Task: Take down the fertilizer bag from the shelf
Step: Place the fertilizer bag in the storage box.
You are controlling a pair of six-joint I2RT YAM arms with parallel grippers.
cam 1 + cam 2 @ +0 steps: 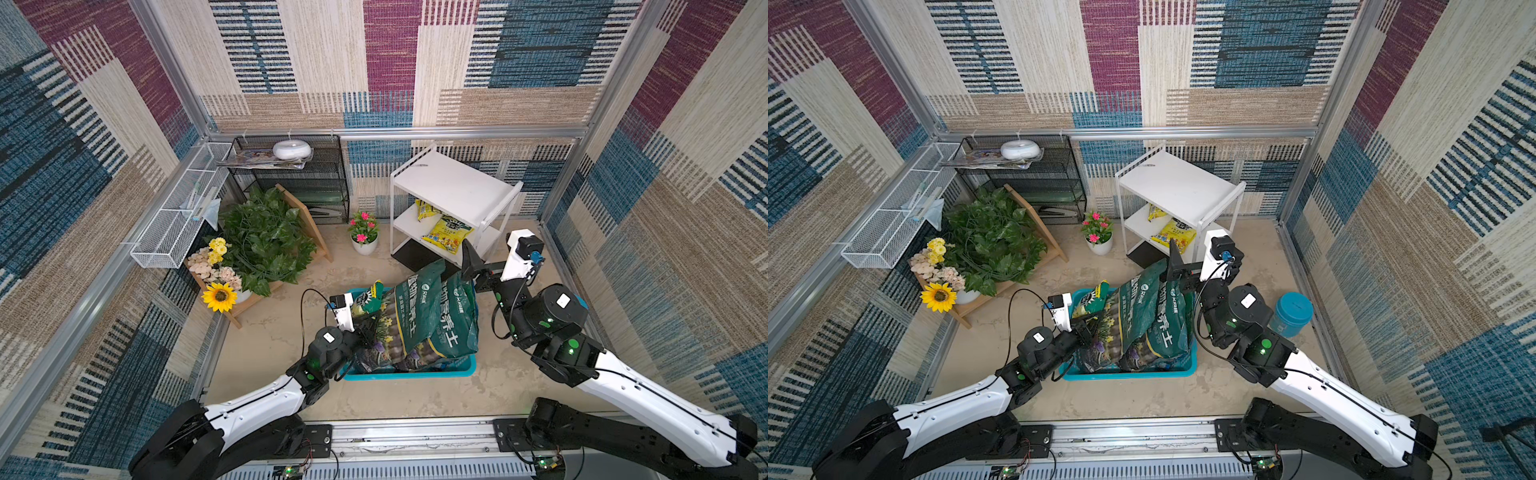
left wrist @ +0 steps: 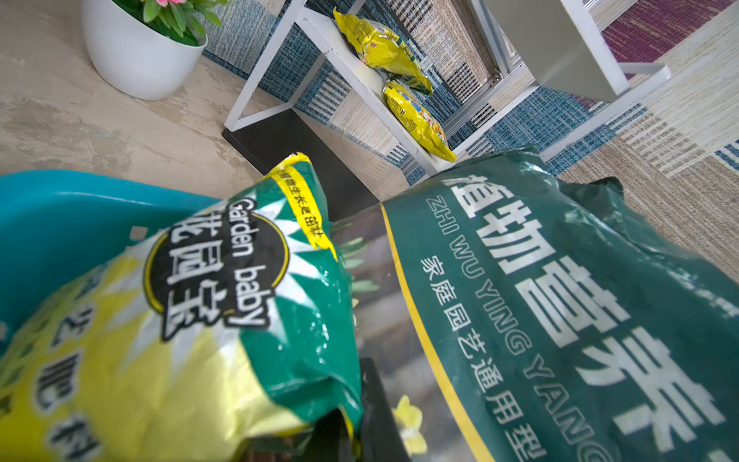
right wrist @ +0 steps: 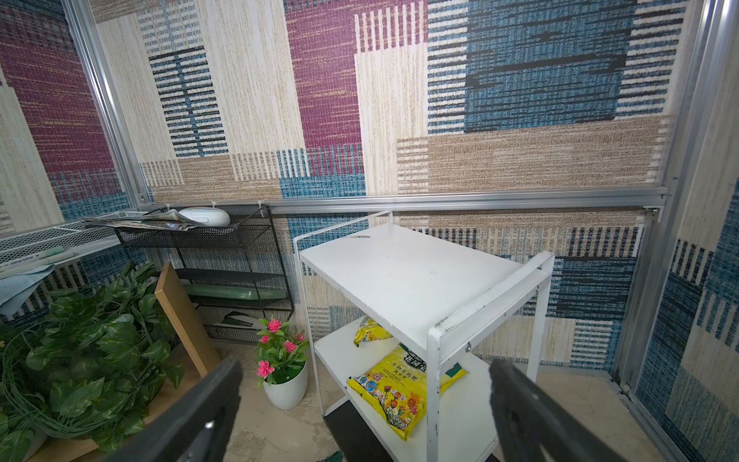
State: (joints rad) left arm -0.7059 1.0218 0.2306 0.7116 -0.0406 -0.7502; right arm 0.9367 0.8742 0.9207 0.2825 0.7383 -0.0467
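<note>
- In both top views, the shelf (image 1: 453, 183) stands at the back wall, right of centre, and its top board is bare.
- Two yellow fertilizer bags lie on its lower board. The near bag (image 1: 446, 235) lies just inside the front edge and the far bag (image 1: 428, 210) lies behind it, half under the top board.
- The right gripper (image 1: 471, 272) hovers just in front of the shelf with its jaws spread wide and nothing between them.
- The left gripper (image 1: 368, 322) is over the teal basket (image 1: 411, 374), pinched on the top edge of a green-and-yellow Garden baby bag (image 1: 368, 297).
- That bag stands upright beside two large green soil bags (image 1: 419, 316) that lean in the basket.
- In a top view, a teal jar (image 1: 1291, 313) stands on the floor beside the right arm.
- Left wrist view: the Garden baby bag (image 2: 224, 320) fills the foreground, with one dark finger (image 2: 374, 400) at its top corner.
- Beyond it, both yellow bags (image 2: 420, 120) lie on the lower board above the black base panel (image 2: 300, 148).
- Right wrist view: two dark fingers (image 3: 192, 420) stand far apart, and the near bag (image 3: 396, 396) shows between them on the lower board.
</note>
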